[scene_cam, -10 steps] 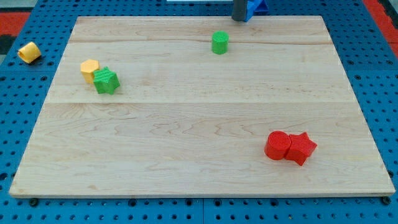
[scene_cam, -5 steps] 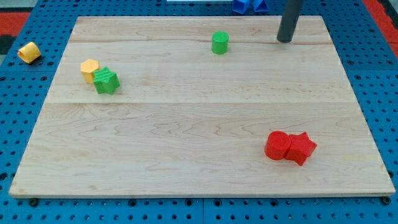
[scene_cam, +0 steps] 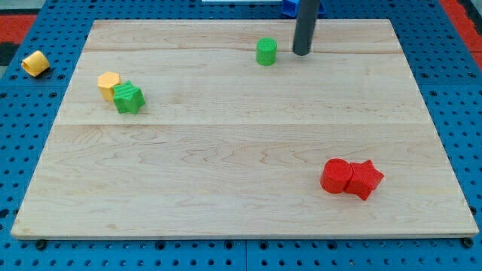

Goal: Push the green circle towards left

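Now my tip (scene_cam: 301,53) rests on the wooden board (scene_cam: 226,196), near the view's top; I carry no jaws, only a rod. Just left of it stands the green circle (scene_cam: 266,52), a small gap between us

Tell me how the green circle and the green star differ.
Shape: the green circle is a round cylinder; the green star has points.
Place: the circle sits near the view's top centre; the star lies at the view's left.
Neighbours: the circle stands alone, with my tip just to its right and apart from it; the star touches a yellow block.
Both are the same green and rest on the wooden board.
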